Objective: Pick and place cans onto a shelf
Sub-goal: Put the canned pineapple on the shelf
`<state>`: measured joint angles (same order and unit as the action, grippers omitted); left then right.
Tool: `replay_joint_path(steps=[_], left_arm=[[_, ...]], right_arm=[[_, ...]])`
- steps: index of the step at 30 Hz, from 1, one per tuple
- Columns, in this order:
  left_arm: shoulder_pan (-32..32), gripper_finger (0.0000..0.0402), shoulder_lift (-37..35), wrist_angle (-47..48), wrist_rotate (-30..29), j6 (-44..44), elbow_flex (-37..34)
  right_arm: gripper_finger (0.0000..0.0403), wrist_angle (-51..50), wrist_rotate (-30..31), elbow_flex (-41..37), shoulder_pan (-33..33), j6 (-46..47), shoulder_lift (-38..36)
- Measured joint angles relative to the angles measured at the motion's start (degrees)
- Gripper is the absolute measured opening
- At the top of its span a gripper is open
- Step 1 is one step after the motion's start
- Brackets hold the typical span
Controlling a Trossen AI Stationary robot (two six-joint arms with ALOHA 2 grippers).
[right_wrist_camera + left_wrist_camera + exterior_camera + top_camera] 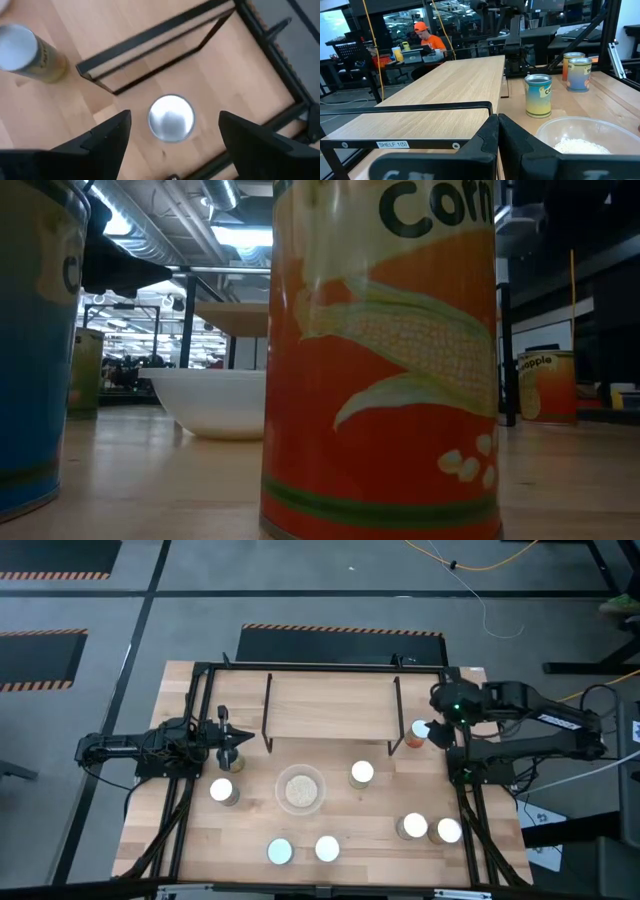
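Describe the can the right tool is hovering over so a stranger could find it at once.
Start at the shelf at the table's far side and go to its right-hand end. Just outside the black frame there stands one can, alone, with the open right tool above it. Every other can stands nearer the table's front edge.

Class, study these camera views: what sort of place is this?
Probably a robotics lab or workshop: hazard-striped floor markings, loose cables on the floor, and a person at cluttered desks beyond the wooden shelf.

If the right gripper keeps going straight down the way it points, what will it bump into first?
Probably the can right below it. The right gripper is open and points down, with the can's shiny top showing between its fingers, beside the shelf. How far down it sits is unclear.
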<state>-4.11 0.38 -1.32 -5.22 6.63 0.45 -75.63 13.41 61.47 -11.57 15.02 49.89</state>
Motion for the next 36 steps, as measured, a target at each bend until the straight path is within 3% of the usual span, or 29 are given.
replay_joint_path(steps=[6, 15, 30, 36], left_arm=[[0.0, 0.0, 0.0, 0.0, 0.0, 0.0, 0.0], [0.0, 0.0, 0.0, 0.0, 0.0, 0.0, 0.0], [0.0, 0.0, 0.0, 0.0, 0.0, 0.0, 0.0], [0.0, 0.0, 0.0, 0.0, 0.0, 0.0, 0.0]], right_arm=[[0.0304, -0.6, -0.7, 0.0, -1.4, -0.7, 3.3], [0.0304, -3.1, -10.9, -0.1, -7.0, -3.7, 6.8], [0.0304, 5.4, -10.8, -13.5, -7.0, -3.5, 7.0], [0.0304, 5.6, -4.7, -13.8, -7.0, -1.5, 7.0]])
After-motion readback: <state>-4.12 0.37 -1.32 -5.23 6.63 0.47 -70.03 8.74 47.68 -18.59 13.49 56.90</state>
